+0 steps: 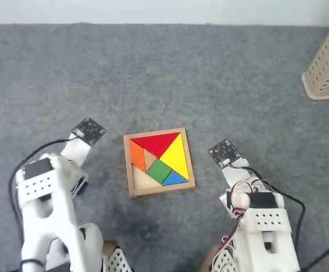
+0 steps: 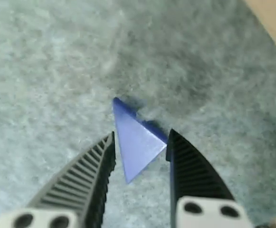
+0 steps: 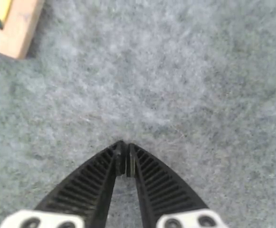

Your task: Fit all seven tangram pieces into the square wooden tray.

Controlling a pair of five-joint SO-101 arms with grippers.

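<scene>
Five pieces look seated in the tray [image 1: 161,189], and its near-left corner and a small gap between the orange, red and green pieces seem bare. The last one, a blue triangle [image 2: 132,130], lies on the desk [image 1: 209,73] left of the tray, between my left gripper's [image 2: 141,137] spread fingers. My right gripper [image 3: 127,159] is pinched together, empty.

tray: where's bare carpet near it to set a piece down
Widest bare carpet lies beyond the tray, up to the basket. Narrow strips flank the tray. Crowded by the left fingers, around the triangle.
</scene>
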